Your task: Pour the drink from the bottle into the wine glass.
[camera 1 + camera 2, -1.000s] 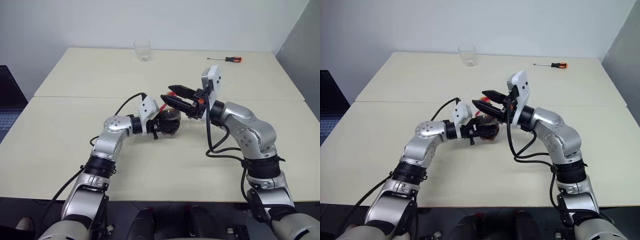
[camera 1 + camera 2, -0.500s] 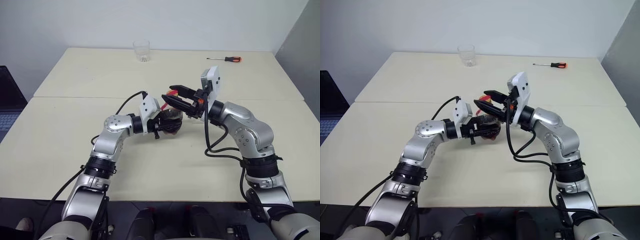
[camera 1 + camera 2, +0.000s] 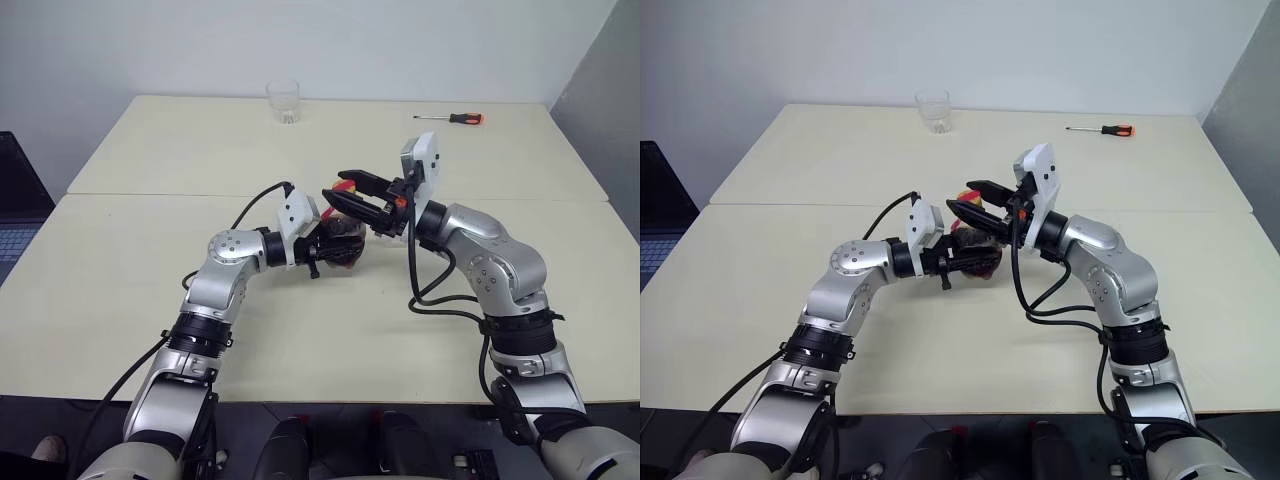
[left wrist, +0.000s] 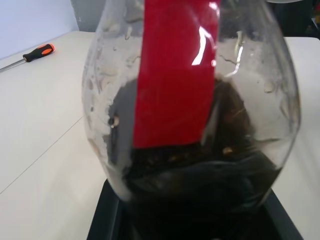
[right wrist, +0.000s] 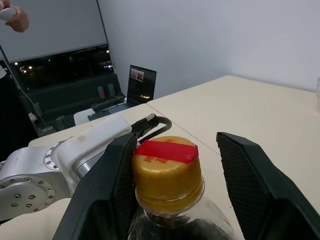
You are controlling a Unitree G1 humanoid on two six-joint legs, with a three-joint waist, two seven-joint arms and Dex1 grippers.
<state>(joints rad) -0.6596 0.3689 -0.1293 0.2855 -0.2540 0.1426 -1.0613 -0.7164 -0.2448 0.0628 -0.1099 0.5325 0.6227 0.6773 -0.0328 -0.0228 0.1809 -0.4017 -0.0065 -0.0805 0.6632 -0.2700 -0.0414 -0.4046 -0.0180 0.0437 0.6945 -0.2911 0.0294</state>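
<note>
The bottle (image 3: 340, 240), small, round and clear, has a red strip down its body (image 4: 175, 75). The dark drink (image 4: 200, 170) sits low inside it. My left gripper (image 3: 336, 246) is shut on the bottle's body above the middle of the table. The yellow-orange cap (image 5: 167, 172), with red tape on top, stands between the fingers of my right gripper (image 3: 347, 192). That gripper is open, reaching in from the right with one finger on each side of the cap and a gap on the far side. The wine glass is in view.
The short clear wine glass stands at the table's far edge. An orange-handled screwdriver (image 3: 452, 118) lies at the far right. A laptop (image 3: 15, 215) sits off the table's left side. A seam (image 3: 150, 195) crosses the table. A person's hand (image 5: 12, 15) shows in the background.
The bottle's cap shows a little more between the right gripper's fingers. Both arms have kept their places.
</note>
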